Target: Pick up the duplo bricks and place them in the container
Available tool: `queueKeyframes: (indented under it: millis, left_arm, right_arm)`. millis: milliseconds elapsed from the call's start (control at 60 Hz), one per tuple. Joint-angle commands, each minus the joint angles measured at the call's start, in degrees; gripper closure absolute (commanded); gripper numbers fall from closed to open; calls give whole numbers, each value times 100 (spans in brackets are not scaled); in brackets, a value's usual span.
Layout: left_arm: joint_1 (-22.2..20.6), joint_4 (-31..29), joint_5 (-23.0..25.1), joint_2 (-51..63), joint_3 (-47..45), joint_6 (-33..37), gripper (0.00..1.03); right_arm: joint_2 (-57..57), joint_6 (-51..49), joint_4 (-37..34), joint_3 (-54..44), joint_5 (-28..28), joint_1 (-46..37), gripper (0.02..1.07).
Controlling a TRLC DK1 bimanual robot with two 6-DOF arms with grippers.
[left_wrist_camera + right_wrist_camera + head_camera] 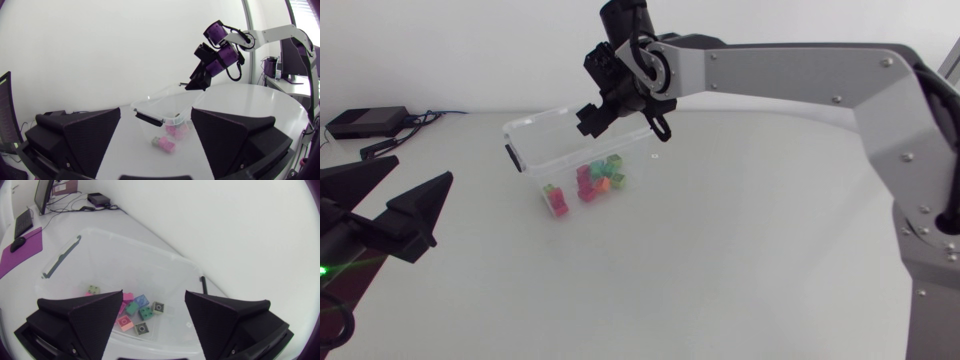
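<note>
- Broadly, shows bare white desk (740,260) in front of and to the right of the clear container (535,150), itself near the far edge.
- Holds pink, orange and green duplo bricks (137,312) heaped inside the container.
- Leaves pink and green loose bricks just inside the front wall.
- Hangs the right end effector (154,294) over the container, fingers spread wide, gripping nothing.
- Rests the left end effector (156,114) at the left side, likewise wide and empty.

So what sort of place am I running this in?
Most likely a robotics lab or test bench: a plain white table, my right arm over a clear container holding duplo bricks, and a black box with cables at the table's far corner.
</note>
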Motion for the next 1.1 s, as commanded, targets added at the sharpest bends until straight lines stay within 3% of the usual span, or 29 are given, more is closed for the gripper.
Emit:
queueKeyframes:
  millis: [0, 317, 800, 1083]
  left_arm:
    - [-30, 78, -45, -87, -189, -146, 5]
    - [-30, 395, -89, -175, -418, -102, 5]
    - [-30, 579, -361, -640, -813, -23, 5]
    - [-12, 553, -388, -1045, -1138, 206, 5]
  right_arm:
    - [-619, 91, 356, -531, 256, -59, 6]
    - [-2465, 47, 1437, -2464, 810, -516, 6]
    - [-5198, -410, 2255, -5444, 1021, -1210, 6]
    - [-6244, -550, 2562, -6542, 1047, -1491, 6]
